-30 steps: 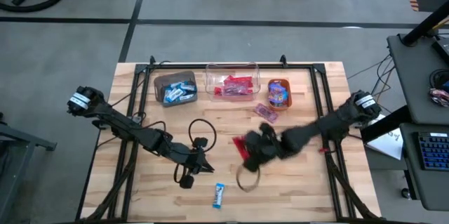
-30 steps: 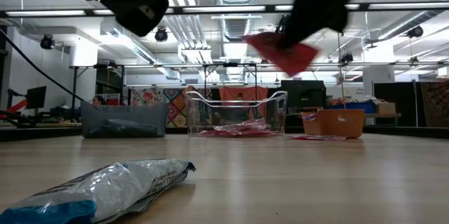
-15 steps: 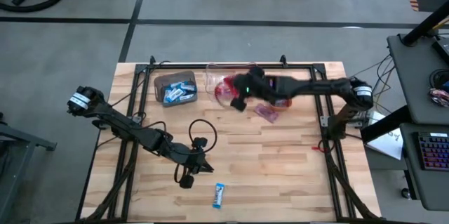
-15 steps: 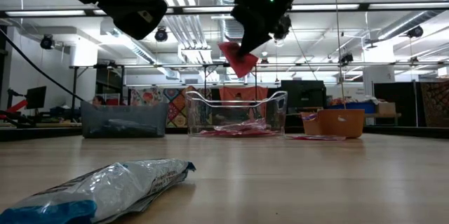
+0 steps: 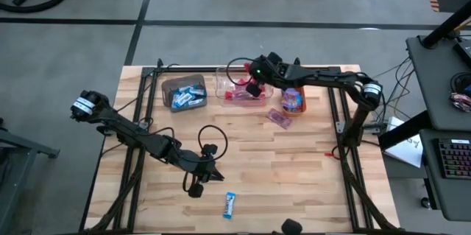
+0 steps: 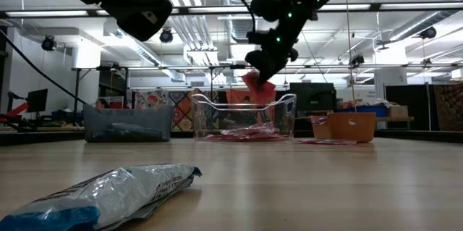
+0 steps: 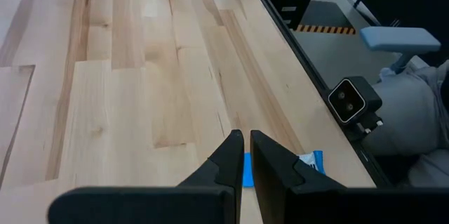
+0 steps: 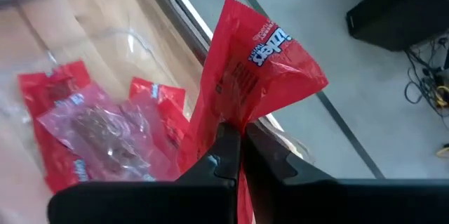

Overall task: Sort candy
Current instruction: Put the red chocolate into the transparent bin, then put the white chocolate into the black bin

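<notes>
My right gripper hangs over the clear bin at the table's far edge, shut on a red candy. More red candies lie in that bin. A blue-and-white candy lies flat on the table near the front edge, close to the low camera. A pink candy lies flat in front of the orange bin. My left gripper hovers shut above the table's middle, just short of the blue-and-white candy, holding nothing. My right gripper pinches the red candy's wrapper at a crumpled waist between its two fingers. The fingers slant downward toward the table's far left. The wrapper fans out past the fingertips and hangs below them in the low view, clear of the table, over the clear bin's opening.
The dark grey bin with blue-and-white candies stands left of the clear bin, and the orange bin holds purple ones. A black cable loop lies beside my left arm. A dark frame borders the table. Bare wood lies at the right front.
My right gripper has swung with the red candy from the table's middle toward the far edge and come over the clear bin, turning as it went. The candy has stayed pinched and clear of the table.
</notes>
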You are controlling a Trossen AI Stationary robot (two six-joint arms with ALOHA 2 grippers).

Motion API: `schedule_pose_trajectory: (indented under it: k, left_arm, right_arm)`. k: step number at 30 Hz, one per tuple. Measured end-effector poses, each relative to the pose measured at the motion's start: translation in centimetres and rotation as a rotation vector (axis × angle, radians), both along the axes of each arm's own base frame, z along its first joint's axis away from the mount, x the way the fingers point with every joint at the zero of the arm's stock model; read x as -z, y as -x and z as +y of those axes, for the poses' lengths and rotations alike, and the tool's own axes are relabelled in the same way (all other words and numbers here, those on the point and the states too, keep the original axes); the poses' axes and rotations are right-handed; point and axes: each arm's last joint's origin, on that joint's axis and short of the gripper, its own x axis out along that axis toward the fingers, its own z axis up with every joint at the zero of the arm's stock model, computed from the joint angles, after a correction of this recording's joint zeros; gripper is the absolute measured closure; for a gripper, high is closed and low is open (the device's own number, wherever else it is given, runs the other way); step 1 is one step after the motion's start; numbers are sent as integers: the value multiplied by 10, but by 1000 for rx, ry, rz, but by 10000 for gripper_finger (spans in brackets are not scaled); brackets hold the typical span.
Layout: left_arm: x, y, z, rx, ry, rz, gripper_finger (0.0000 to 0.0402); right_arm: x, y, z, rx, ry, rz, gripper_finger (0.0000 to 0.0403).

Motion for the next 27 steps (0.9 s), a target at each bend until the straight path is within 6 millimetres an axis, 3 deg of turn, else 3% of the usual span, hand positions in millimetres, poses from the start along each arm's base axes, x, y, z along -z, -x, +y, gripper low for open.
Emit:
schedule_pose_trajectory:
  k: [7,17,21,27]
  left_arm:
    - [0,0,0,0,0,0,390]
    - [0,0,0,-8,14,6,390]
    - [1,1,0,-37,58,41,390]
    - [11,8,0,-83,145,211,390]
  right_arm:
    - [14,-4,-3,-11,-6,42,352]
    - [4,-3,-1,8,-12,0,257]
    - [-5,-1,10,-31,-84,-34,247]
    - [-18,2,45,-173,-273,-61,250]
